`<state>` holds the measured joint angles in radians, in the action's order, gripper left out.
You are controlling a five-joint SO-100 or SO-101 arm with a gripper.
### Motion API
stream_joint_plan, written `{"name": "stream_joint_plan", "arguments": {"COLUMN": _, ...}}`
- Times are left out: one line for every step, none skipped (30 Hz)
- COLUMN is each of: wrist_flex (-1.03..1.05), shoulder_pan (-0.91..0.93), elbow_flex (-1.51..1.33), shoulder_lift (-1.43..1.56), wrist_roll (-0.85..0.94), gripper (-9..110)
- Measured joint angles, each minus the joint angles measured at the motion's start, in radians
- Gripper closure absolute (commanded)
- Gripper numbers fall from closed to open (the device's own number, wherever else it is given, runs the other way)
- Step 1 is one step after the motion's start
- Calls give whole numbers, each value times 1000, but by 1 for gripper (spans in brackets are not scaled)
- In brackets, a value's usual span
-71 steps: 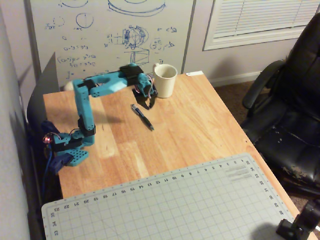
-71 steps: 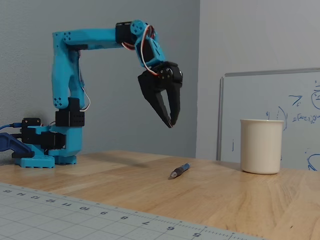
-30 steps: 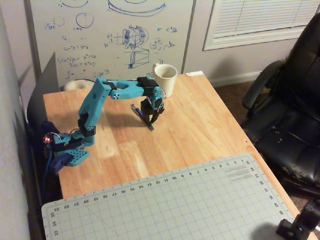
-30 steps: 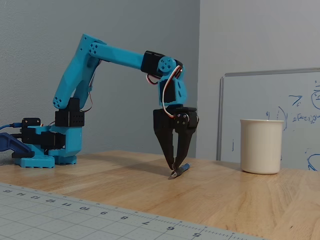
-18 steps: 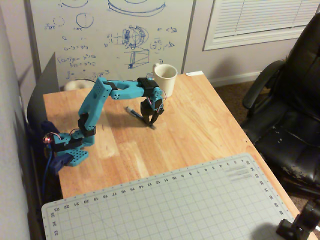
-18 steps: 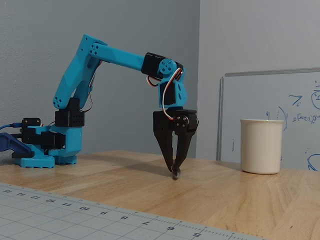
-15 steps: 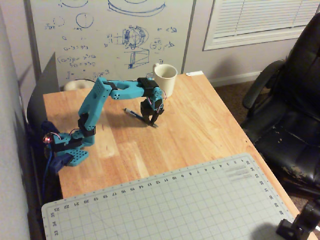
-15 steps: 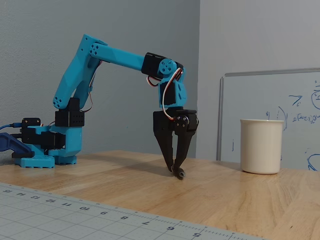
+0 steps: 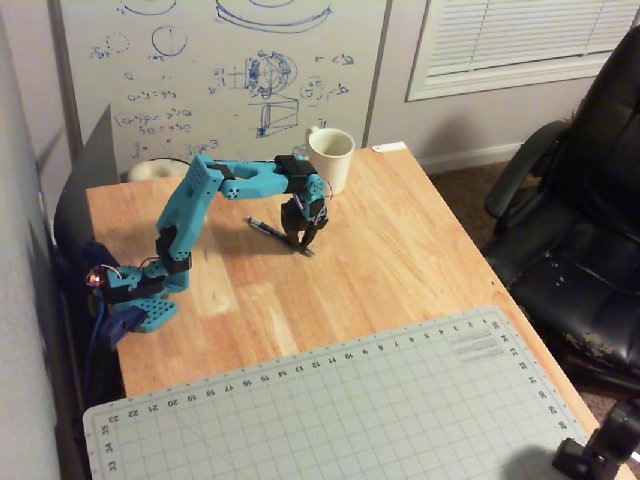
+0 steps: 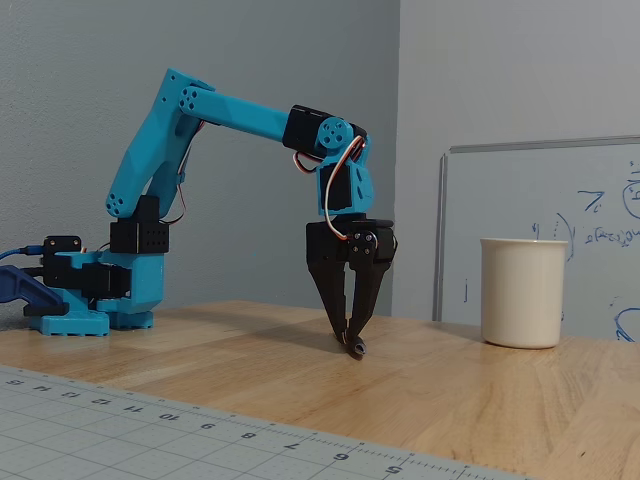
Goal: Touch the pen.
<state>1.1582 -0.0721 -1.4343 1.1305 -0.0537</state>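
From my station I see the pen [image 9: 270, 230] lying flat on the wooden table [image 9: 400, 230], a little in front of the cream mug [image 9: 331, 160] in the overhead view. In that view its long axis runs on a diagonal, from upper left down to lower right; the upper-left end is clear of the arm, while the lower-right end pokes out just past the black fingers. I cannot make out which end carries the tip from above.

In the fixed view the pen [image 10: 357, 346] is strongly foreshortened, pointing more or less toward the camera, so only a short dark stub with a rounded end shows just below the fingertips.

The gripper [image 10: 349, 335] points nearly straight down, its tips at table level and right on the pen. Its two fingers converge to a narrow point with only a thin gap visible higher up; I cannot tell whether they pinch the pen or merely rest against it. In the overhead view the gripper [image 9: 303, 243] sits over the pen's lower-right part.

The blue arm [image 9: 205, 195] reaches out from its base [image 9: 140, 300] at the table's left edge. The mug [image 10: 523, 292] stands upright, well apart from the gripper to the right in the fixed view. A grey cutting mat [image 9: 340, 410] covers the near end of the table.
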Motion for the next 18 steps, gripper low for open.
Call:
{"name": "stream_joint_plan", "arguments": {"wrist_flex": 0, "shoulder_pan": 0, "elbow_flex": 0, "shoulder_lift": 0, "wrist_roll": 0, "gripper": 101}}
{"name": "stream_joint_plan", "arguments": {"wrist_flex": 0, "shoulder_pan": 0, "elbow_flex": 0, "shoulder_lift": 0, "wrist_roll": 0, "gripper": 101}}
{"name": "stream_joint_plan", "arguments": {"wrist_flex": 0, "shoulder_pan": 0, "elbow_flex": 0, "shoulder_lift": 0, "wrist_roll": 0, "gripper": 101}}
{"name": "stream_joint_plan", "arguments": {"wrist_flex": 0, "shoulder_pan": 0, "elbow_flex": 0, "shoulder_lift": 0, "wrist_roll": 0, "gripper": 101}}
{"name": "stream_joint_plan", "arguments": {"wrist_flex": 0, "shoulder_pan": 0, "elbow_flex": 0, "shoulder_lift": 0, "wrist_roll": 0, "gripper": 101}}
{"name": "stream_joint_plan", "arguments": {"wrist_flex": 0, "shoulder_pan": 0, "elbow_flex": 0, "shoulder_lift": 0, "wrist_roll": 0, "gripper": 101}}
{"name": "stream_joint_plan", "arguments": {"wrist_flex": 0, "shoulder_pan": 0, "elbow_flex": 0, "shoulder_lift": 0, "wrist_roll": 0, "gripper": 101}}
{"name": "stream_joint_plan", "arguments": {"wrist_flex": 0, "shoulder_pan": 0, "elbow_flex": 0, "shoulder_lift": 0, "wrist_roll": 0, "gripper": 101}}
{"name": "stream_joint_plan", "arguments": {"wrist_flex": 0, "shoulder_pan": 0, "elbow_flex": 0, "shoulder_lift": 0, "wrist_roll": 0, "gripper": 101}}
{"name": "stream_joint_plan", "arguments": {"wrist_flex": 0, "shoulder_pan": 0, "elbow_flex": 0, "shoulder_lift": 0, "wrist_roll": 0, "gripper": 101}}
{"name": "stream_joint_plan", "arguments": {"wrist_flex": 0, "shoulder_pan": -2, "elbow_flex": 0, "shoulder_lift": 0, "wrist_roll": 0, "gripper": 101}}
{"name": "stream_joint_plan", "arguments": {"wrist_flex": 0, "shoulder_pan": -6, "elbow_flex": 0, "shoulder_lift": 0, "wrist_roll": 0, "gripper": 101}}
{"name": "stream_joint_plan", "arguments": {"wrist_flex": 0, "shoulder_pan": -11, "elbow_flex": 0, "shoulder_lift": 0, "wrist_roll": 0, "gripper": 101}}
{"name": "stream_joint_plan", "arguments": {"wrist_flex": 0, "shoulder_pan": -17, "elbow_flex": 0, "shoulder_lift": 0, "wrist_roll": 0, "gripper": 101}}
{"name": "stream_joint_plan", "arguments": {"wrist_flex": 0, "shoulder_pan": -21, "elbow_flex": 0, "shoulder_lift": 0, "wrist_roll": 0, "gripper": 101}}
{"name": "stream_joint_plan", "arguments": {"wrist_flex": 0, "shoulder_pan": -26, "elbow_flex": 0, "shoulder_lift": 0, "wrist_roll": 0, "gripper": 101}}
{"name": "stream_joint_plan", "arguments": {"wrist_flex": 0, "shoulder_pan": -28, "elbow_flex": 0, "shoulder_lift": 0, "wrist_roll": 0, "gripper": 101}}
{"name": "stream_joint_plan", "arguments": {"wrist_flex": 0, "shoulder_pan": -28, "elbow_flex": 0, "shoulder_lift": 0, "wrist_roll": 0, "gripper": 101}}
